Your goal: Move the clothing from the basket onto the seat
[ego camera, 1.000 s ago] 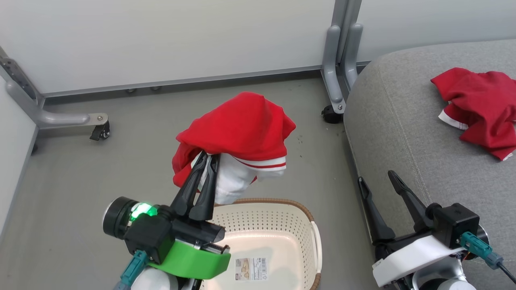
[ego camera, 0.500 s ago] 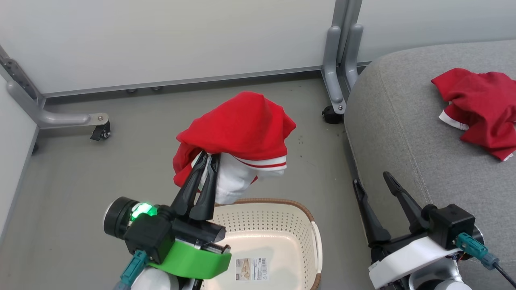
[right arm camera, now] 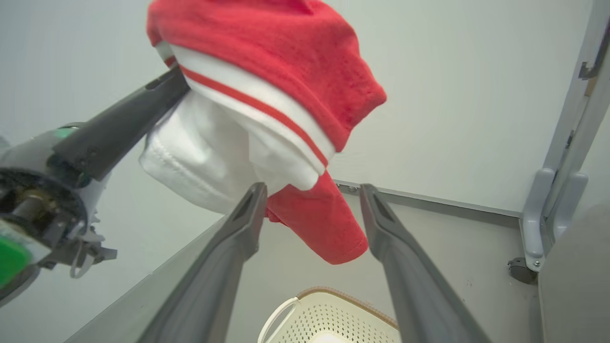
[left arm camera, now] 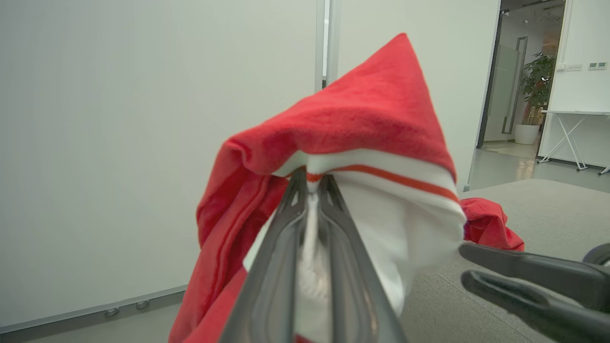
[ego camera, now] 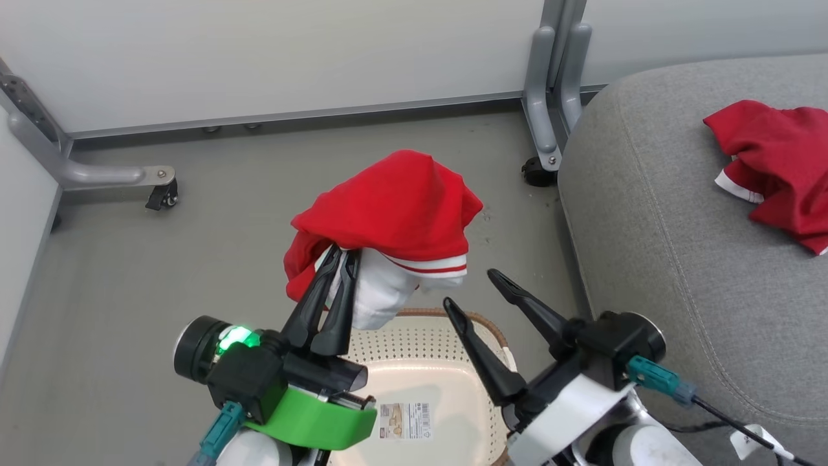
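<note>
One garment (ego camera: 394,207) aloft, right jaws nearer

There are two bright-red fabric garments with white striped trim (ego camera: 394,207) (ego camera: 779,155), one cream-white perforated plastic basket (ego camera: 414,346), one light-grey upholstered seat cushion (ego camera: 660,226), two dark two-fingered grippers (ego camera: 344,252) (ego camera: 469,287), two black caster wheels (ego camera: 162,194) (ego camera: 535,173), one label sticker (ego camera: 404,421)

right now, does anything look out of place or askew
Nothing damaged or spilled. One garment hangs bunched over the shut left end effector above the basket; the other garment lies crumpled on the seat.
</note>
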{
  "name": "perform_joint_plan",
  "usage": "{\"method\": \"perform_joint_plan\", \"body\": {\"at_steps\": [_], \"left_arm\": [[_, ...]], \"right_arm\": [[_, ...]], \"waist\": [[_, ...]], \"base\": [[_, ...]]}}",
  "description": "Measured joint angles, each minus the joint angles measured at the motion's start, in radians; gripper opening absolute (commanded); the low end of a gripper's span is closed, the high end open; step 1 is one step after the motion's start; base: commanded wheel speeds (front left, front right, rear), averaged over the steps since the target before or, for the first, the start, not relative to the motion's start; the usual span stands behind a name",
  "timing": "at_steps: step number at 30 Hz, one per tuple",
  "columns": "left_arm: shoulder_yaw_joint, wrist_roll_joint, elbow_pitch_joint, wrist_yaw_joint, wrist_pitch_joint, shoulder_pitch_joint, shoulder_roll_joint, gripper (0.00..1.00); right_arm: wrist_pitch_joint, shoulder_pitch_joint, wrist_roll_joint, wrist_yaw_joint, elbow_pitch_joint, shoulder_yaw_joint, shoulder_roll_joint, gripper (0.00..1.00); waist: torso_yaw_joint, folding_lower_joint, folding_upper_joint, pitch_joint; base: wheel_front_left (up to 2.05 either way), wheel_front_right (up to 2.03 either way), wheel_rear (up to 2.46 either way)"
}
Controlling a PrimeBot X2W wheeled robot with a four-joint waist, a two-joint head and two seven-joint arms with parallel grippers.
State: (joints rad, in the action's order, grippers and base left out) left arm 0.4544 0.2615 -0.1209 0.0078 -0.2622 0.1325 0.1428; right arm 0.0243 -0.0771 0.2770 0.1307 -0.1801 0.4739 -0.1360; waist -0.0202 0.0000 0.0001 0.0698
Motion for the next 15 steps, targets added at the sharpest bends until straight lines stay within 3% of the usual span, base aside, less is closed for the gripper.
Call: {"method": "perform_joint_plan", "body": {"at_steps": [6,15], "left_arm": [[0.026,0.0,0.02,-0.015,0.0,0.004,-0.007,0.0],[0.051,-0.001,0.029,-0.027,0.0,0.011,-0.017,0.0]], "right_arm": [[-0.032,-0.116,0.021,0.0,0.056,0.074,-0.004,1.0],[-0.067,-0.216,0.035,0.0,0.143,0.109,0.003,1.0]], "waist": [[0.016,0.0,0.0,0.013],[0.038,0.0,0.0,0.018]], "base": [[0.0,0.0,0.0],[0.0,0.0,0.0]]}}
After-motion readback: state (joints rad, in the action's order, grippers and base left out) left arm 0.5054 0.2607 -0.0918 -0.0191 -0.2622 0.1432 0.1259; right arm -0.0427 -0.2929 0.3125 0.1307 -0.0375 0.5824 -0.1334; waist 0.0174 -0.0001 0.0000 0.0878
